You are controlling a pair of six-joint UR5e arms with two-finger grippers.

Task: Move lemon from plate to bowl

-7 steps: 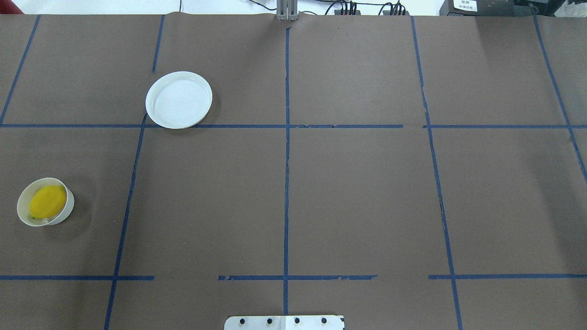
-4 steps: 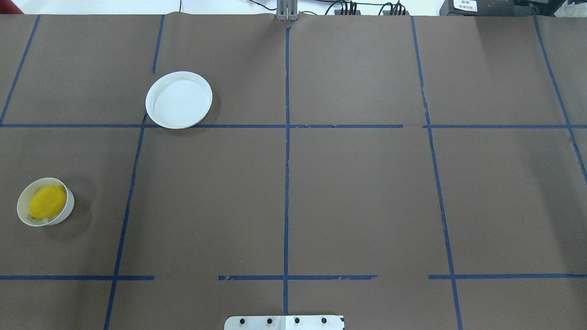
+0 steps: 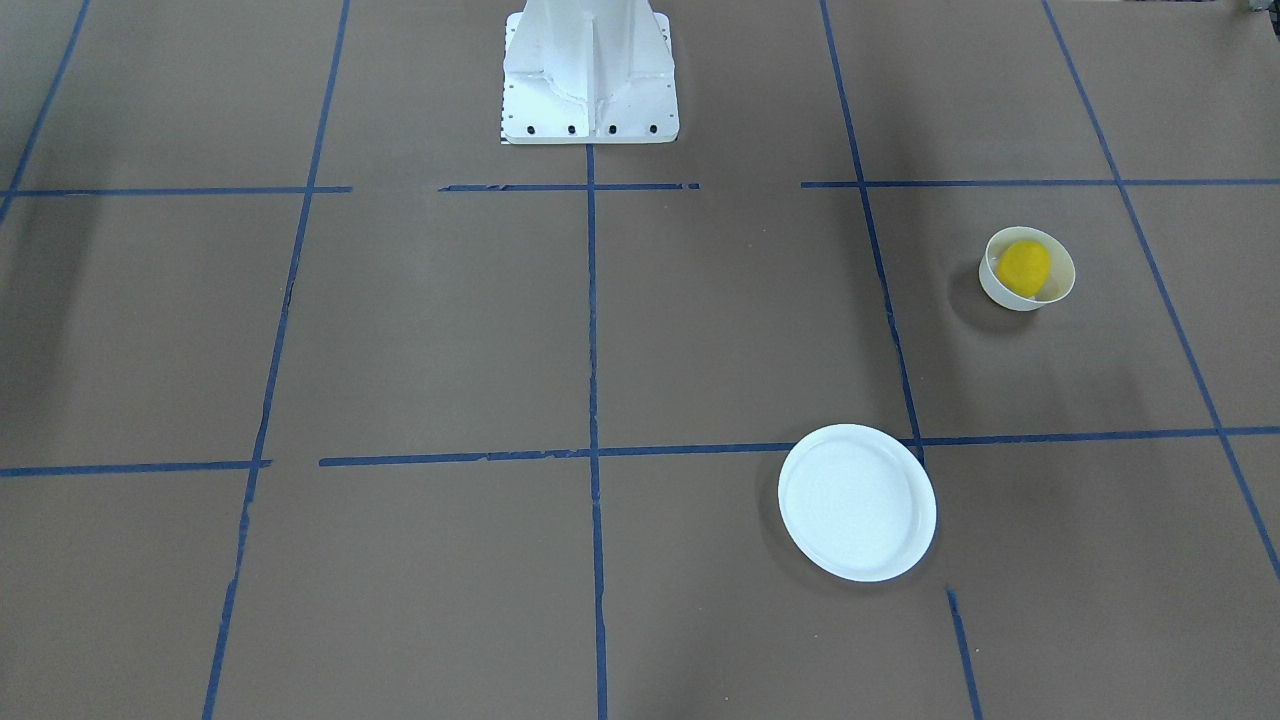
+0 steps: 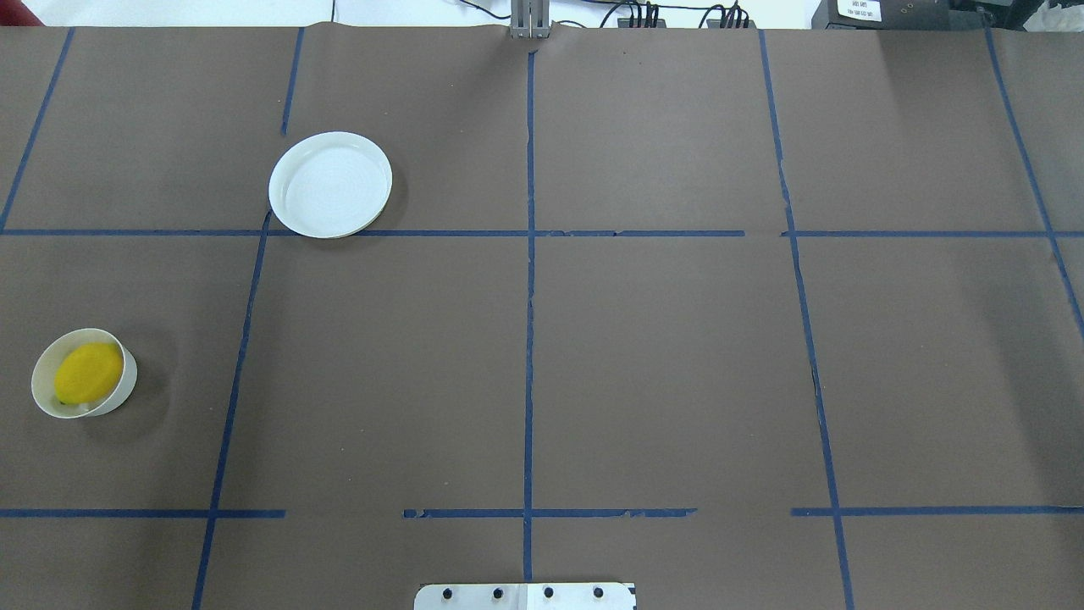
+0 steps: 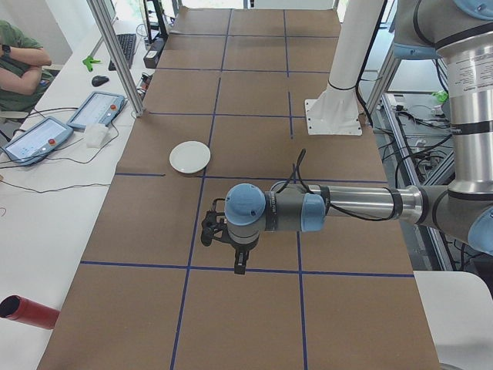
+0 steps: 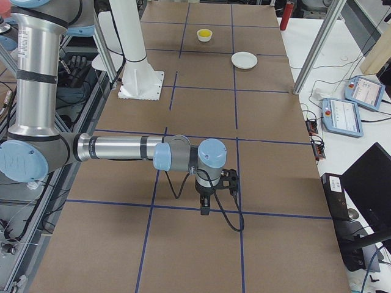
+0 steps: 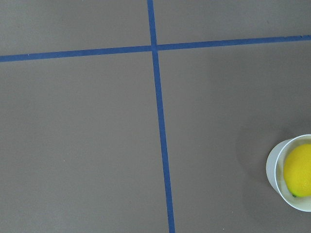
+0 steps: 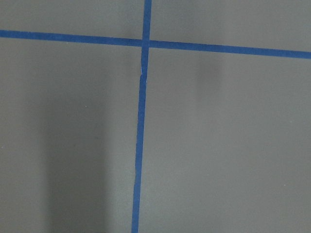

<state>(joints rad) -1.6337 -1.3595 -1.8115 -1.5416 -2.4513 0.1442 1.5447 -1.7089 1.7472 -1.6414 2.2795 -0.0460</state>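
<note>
The lemon (image 4: 88, 372) lies inside the small white bowl (image 4: 127, 385) at the table's left edge; they also show in the front view, lemon (image 3: 1024, 264) in bowl (image 3: 1000, 292), and in the left wrist view, lemon (image 7: 299, 170) in bowl (image 7: 271, 165). The white plate (image 4: 330, 184) stands empty farther back, also in the front view (image 3: 857, 502). My left gripper (image 5: 239, 262) hangs above the table in the exterior left view only. My right gripper (image 6: 206, 207) shows in the exterior right view only. I cannot tell whether either is open or shut.
The brown table cover carries a grid of blue tape lines (image 4: 529, 339). The robot's white base (image 3: 588, 70) stands at the near edge. Tablets (image 5: 96, 109) and an operator (image 5: 19, 62) are beside the table. A red cylinder (image 5: 27, 312) lies at its end.
</note>
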